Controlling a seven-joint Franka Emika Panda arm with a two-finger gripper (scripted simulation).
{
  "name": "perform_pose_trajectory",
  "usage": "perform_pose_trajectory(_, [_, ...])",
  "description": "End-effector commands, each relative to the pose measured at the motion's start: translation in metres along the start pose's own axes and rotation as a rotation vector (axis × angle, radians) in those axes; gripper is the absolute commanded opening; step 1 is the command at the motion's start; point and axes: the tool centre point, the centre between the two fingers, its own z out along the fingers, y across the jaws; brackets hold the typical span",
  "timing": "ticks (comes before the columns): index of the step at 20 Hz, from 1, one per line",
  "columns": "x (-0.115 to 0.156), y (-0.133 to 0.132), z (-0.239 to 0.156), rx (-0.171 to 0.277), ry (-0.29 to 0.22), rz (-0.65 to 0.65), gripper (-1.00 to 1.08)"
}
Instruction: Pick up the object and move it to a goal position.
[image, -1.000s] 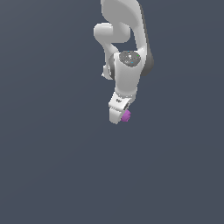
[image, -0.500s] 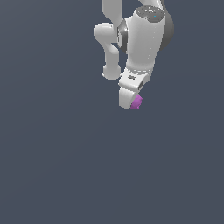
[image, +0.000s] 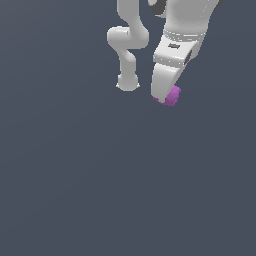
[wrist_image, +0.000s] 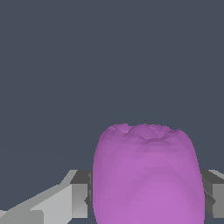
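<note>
You see the white arm (image: 129, 45) coming in from the upper edge of the exterior view, its base standing at about 12 o'clock from the picture's centre. The gripper (image: 165, 97) sits toward 1 o'clock, pointing down and slightly toward the exterior view's left. Its fingers are clamped on the purple block (image: 172, 95), which peeks out at the fingertips on the exterior view's right side. Whether the block touches the dark grey bench (image: 100, 190) or hangs above it, you cannot tell from this view.

In the wrist view the block (wrist_image: 148, 175) fills the lower middle of the picture, rounded at its shoulders with a bumpy, slightly dished end face. A grey finger (wrist_image: 72, 197) presses one flank and a second finger (wrist_image: 214, 192) presses the other, each pad touching the block's side. The block is plain matte purple; you can read no writing, label or brand on it, and none on the arm's white shell or the gripper.
</note>
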Motion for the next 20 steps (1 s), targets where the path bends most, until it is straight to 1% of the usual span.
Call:
perform_pose_trajectory(1, [0.007,-0.002,-0.025,0.001,-0.001,0.001,-1.00])
perform_pose_trajectory(11, [0.032,-0.006,-0.101,0.000,-0.001,0.003,-1.00])
perform_pose_trajectory(20, [0.044,-0.007,-0.136,0.000,-0.001,0.004,-1.00])
